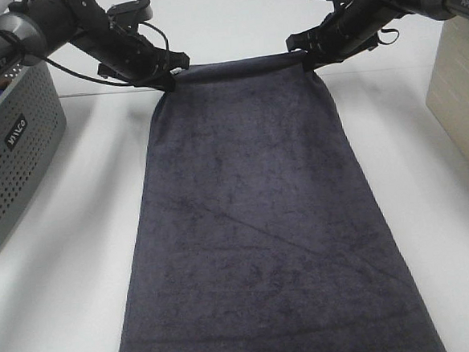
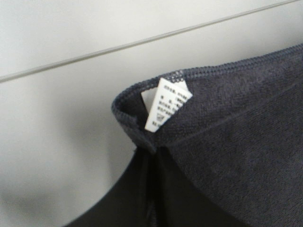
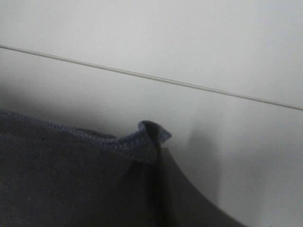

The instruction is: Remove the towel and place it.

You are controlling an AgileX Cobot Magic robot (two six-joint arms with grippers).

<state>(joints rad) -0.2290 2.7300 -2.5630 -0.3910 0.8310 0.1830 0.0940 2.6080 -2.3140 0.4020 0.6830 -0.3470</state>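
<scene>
Overhead, both pincers, left point(image 1: 171, 77) and right point(image 1: 305, 58), pinch the towel's point(image 1: 262, 222) far corners over the white table point(image 1: 80, 267).

The towel point(image 1: 263, 238) is matt, nubby terry cloth with a stitched hem; its tag point(image 2: 165, 104) looks like printed fabric, perhaps paper; the basket point(image 1: 12, 159) is perforated matt plastic; the table point(image 1: 73, 284) is smooth.

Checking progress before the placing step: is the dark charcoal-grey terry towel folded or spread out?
Spread out. The dark charcoal-grey terry towel lies open in one flat layer along the white table, each far corner pinched by a gripper.
</scene>
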